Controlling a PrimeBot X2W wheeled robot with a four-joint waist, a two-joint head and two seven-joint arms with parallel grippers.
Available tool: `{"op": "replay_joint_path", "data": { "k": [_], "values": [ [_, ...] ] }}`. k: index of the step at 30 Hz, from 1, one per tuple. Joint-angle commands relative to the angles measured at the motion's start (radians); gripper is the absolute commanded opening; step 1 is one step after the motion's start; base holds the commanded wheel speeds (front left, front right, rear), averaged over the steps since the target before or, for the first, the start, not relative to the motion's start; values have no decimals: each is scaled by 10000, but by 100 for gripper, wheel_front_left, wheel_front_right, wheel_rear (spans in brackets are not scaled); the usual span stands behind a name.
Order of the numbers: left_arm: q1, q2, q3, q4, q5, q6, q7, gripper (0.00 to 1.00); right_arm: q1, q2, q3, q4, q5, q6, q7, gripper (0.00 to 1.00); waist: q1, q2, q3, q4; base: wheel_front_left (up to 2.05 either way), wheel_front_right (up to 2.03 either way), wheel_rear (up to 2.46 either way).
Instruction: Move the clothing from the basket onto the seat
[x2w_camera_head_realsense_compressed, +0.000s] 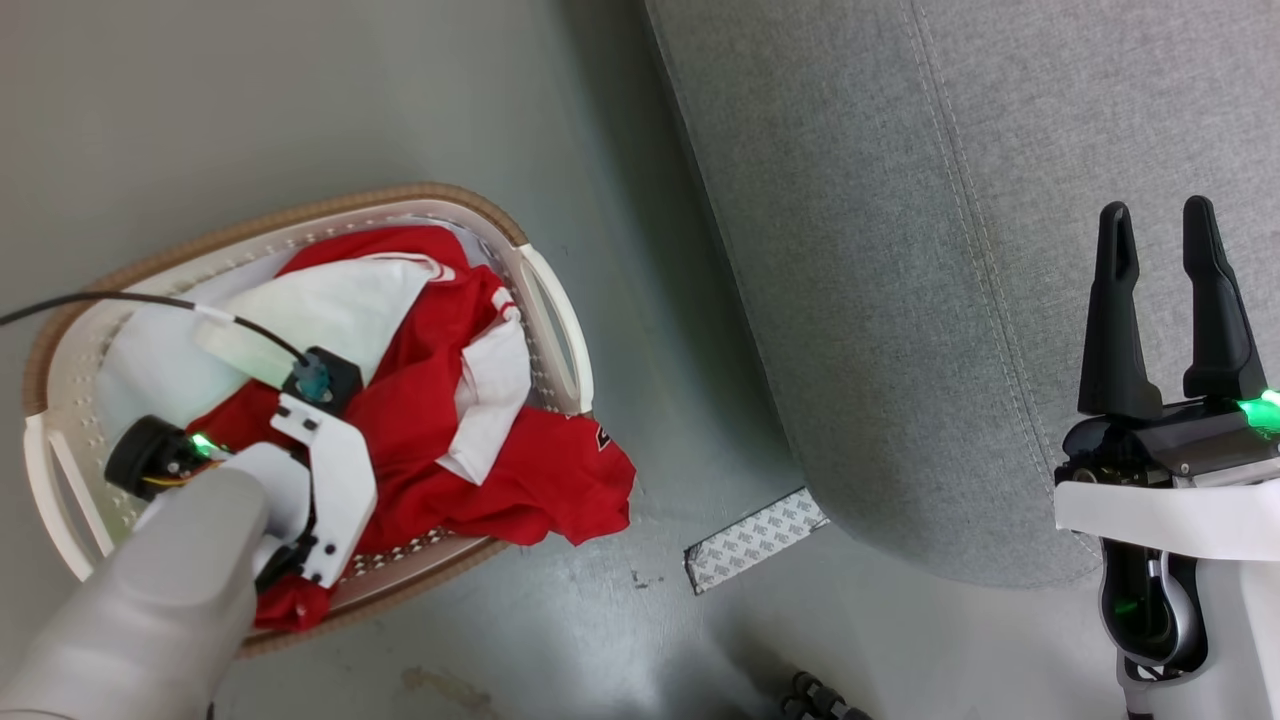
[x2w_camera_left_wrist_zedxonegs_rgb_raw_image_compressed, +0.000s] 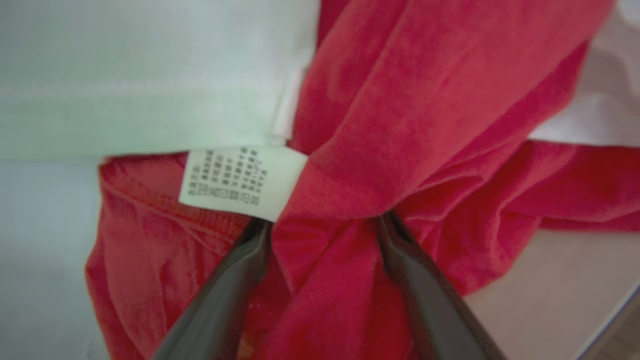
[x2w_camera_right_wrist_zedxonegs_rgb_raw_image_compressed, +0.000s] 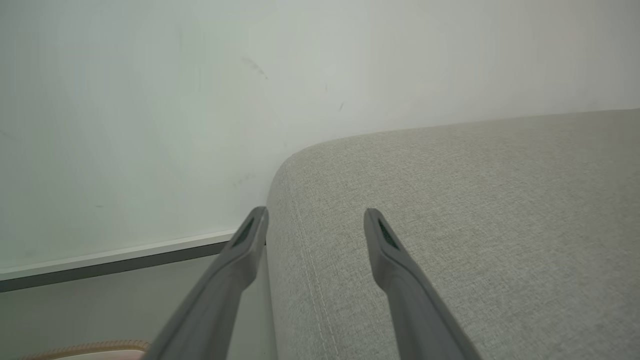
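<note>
The clothing (x2w_camera_head_realsense_compressed: 430, 400), red with white panels, is heaped in the cream basket (x2w_camera_head_realsense_compressed: 555, 300) on the floor at the left; one red fold hangs over the rim toward the seat. My left arm reaches down into the heap, its wrist covering the fingers in the head view. In the left wrist view my left gripper (x2w_camera_left_wrist_zedxonegs_rgb_raw_image_compressed: 322, 220) is open, fingers pressed into the clothing (x2w_camera_left_wrist_zedxonegs_rgb_raw_image_compressed: 400, 125) with a red fold between them, beside a white label (x2w_camera_left_wrist_zedxonegs_rgb_raw_image_compressed: 240, 180). My right gripper (x2w_camera_head_realsense_compressed: 1157, 215) stands open and empty over the grey seat (x2w_camera_head_realsense_compressed: 950, 250). The right wrist view has that gripper (x2w_camera_right_wrist_zedxonegs_rgb_raw_image_compressed: 315, 215) at the seat's (x2w_camera_right_wrist_zedxonegs_rgb_raw_image_compressed: 475, 225) rounded edge.
A patterned strip (x2w_camera_head_realsense_compressed: 755, 540) lies on the floor at the seat's front corner, between basket and seat. A black cable (x2w_camera_head_realsense_compressed: 120, 300) runs to my left wrist. A pale wall (x2w_camera_right_wrist_zedxonegs_rgb_raw_image_compressed: 200, 100) with a dark baseboard (x2w_camera_right_wrist_zedxonegs_rgb_raw_image_compressed: 115, 260) stands behind the seat. The basket's brown rim (x2w_camera_right_wrist_zedxonegs_rgb_raw_image_compressed: 85, 346) is at the bottom left.
</note>
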Motion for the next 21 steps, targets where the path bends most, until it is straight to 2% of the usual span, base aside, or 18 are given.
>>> {"op": "replay_joint_path", "data": {
  "k": [1, 2, 3, 4, 12, 21],
  "values": [
    [-150, 51, -29, 198, -174, 18, 2, 94, -152, 13, 21, -21, 64, -17, 7, 100, -1, 0, 60, -23, 0, 0, 0],
    [-177, 16, -78, 297, -162, 18, -36, 65, -162, 11, 27, -20, 78, -19, 7, 100, -1, 0, 75, -20, 0, 0, 0],
    [-195, -35, -117, 365, -180, 18, -90, 46, -179, 11, 40, -13, 91, -19, 7, 100, -1, 0, 86, -16, 0, 0, 0],
    [-231, -80, -144, 429, -209, 18, -188, 0, -199, 11, 56, -4, 93, -17, 7, 100, -1, 0, 91, -13, 0, 0, 0],
    [-257, -380, -444, 676, -582, 18, -882, 0, -280, 10, 44, 154, -93, -19, 8, 100, -1, 0, -305, 227, 0, 0, 0],
    [260, -1258, -611, 702, -1465, 18, -2233, 0, 69, 7, -199, 424, -1029, -19, 8, 100, -1, 0, -2050, 1065, 0, 0, 0]
  ]
}}
